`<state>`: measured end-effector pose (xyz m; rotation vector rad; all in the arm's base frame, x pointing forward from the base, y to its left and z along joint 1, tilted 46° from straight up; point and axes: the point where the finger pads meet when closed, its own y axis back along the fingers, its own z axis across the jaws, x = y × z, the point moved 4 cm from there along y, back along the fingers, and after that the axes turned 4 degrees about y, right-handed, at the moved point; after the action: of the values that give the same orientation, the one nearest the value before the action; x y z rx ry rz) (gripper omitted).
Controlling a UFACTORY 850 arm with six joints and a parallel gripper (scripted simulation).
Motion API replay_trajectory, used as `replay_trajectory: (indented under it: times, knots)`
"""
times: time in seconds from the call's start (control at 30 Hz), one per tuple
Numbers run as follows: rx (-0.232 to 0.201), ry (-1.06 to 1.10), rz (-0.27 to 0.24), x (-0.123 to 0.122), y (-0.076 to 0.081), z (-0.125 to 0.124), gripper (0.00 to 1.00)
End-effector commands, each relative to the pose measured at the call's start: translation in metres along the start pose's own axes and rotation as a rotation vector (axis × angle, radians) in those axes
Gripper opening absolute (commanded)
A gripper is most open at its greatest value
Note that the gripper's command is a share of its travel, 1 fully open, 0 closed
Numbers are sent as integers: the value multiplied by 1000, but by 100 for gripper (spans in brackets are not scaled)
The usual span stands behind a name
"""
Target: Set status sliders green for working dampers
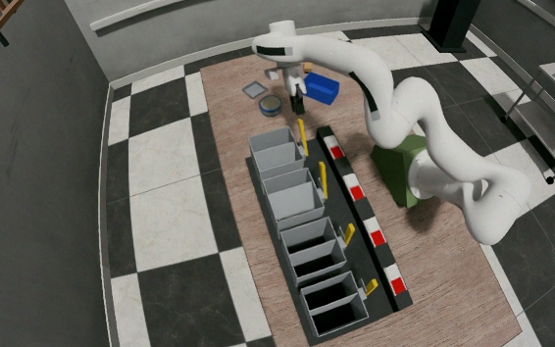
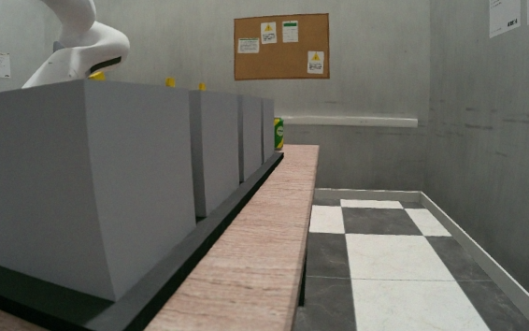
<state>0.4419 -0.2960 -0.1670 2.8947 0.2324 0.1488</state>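
Four grey duct dampers stand in a row on a dark base in the top view. The far two (image 1: 276, 152) (image 1: 293, 198) show grey blades lying across them. The near two (image 1: 313, 250) (image 1: 334, 304) show dark insides. Each has a yellow lever on its right side: the far two (image 1: 302, 136) (image 1: 323, 178) stand upright, the near two (image 1: 349, 233) (image 1: 372, 286) are tilted. All sliders (image 1: 333, 146) (image 1: 354, 187) (image 1: 375, 232) (image 1: 395, 279) show red. My gripper (image 1: 296, 105) hangs just beyond the far lever, partly open with nothing in it. The exterior view shows the damper backs (image 2: 83, 182) and only the arm (image 2: 78, 47).
A blue bin (image 1: 322, 88), a round can (image 1: 270, 105) and a grey square plate (image 1: 255, 89) lie at the far end of the table. Another can shows in the exterior view (image 2: 278, 133). The green arm base (image 1: 398, 169) stands right of the sliders.
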Motion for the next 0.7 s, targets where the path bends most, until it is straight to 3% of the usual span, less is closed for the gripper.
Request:
replay_trajectory:
  times: [0.0, 0.1, 0.17, 0.23, 0.27, 0.43, 0.67]
  knots:
    - [-24, 1, -1, 8, 3, -4, 39]
    - [-93, 1, -5, 25, 3, -18, 39]
    - [-167, 1, -12, 41, 1, -35, 39]
    - [-167, 1, -12, 41, 1, -35, 39]
    - [-215, 1, -15, 52, 0, -46, 39]
    - [-279, 1, -19, 67, -2, -59, 39]
    - [-414, 4, -27, 98, -5, -88, 39]
